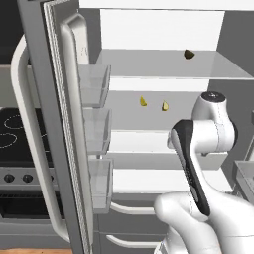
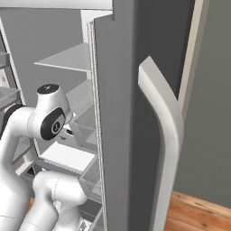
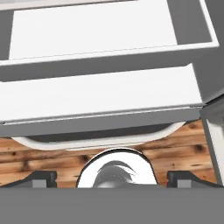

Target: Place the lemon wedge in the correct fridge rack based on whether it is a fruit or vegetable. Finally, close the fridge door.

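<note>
The fridge stands open. On its lower fridge rack lie two tiny bright yellow bits, a left piece and a right piece; I cannot tell which of them is the lemon wedge. The left fridge door is swung wide open, and so is the right fridge door with its curved handle. My gripper points down over the white drawers, well below that rack. Its fingertips stand far apart, open, with nothing between them.
A dark brown lump sits on the upper shelf. Clear bins line the left door. Under my hand are a white drawer, a curved drawer handle and wood floor. A stove stands to the left.
</note>
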Available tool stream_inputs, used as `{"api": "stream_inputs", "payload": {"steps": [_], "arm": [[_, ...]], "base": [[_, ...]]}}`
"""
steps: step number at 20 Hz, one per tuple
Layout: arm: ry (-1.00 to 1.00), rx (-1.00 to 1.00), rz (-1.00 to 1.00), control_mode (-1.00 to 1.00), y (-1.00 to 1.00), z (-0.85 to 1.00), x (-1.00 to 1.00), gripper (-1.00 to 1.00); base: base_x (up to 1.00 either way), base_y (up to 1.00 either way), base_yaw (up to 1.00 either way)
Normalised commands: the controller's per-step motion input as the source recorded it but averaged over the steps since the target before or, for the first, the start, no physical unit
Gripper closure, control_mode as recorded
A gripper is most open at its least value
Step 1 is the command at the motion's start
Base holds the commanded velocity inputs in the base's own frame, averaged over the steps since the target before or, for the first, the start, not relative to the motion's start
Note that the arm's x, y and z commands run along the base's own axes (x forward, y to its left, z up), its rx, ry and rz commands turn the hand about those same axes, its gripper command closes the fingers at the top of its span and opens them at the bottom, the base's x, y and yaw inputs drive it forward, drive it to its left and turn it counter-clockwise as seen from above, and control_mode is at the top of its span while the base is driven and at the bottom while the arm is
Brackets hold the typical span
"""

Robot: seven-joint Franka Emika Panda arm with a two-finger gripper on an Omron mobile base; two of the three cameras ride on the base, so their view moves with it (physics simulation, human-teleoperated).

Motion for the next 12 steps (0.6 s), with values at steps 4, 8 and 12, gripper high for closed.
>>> {"api": "stream_inputs", "payload": {"steps": [4,8,12], "arm": [[0.01,0.06,-0.02,-1.00,0.00,0.00,-0.04,-1.00],[0.01,0.05,-0.05,1.00,0.02,0.00,-0.10,-1.00],[0.00,0.00,0.00,1.00,0.00,0.00,0.00,-1.00]], "base": [[0.00,0.00,0.00],[-0.18,0.09,-0.10],[-0.38,0.41,-0.26]]}}
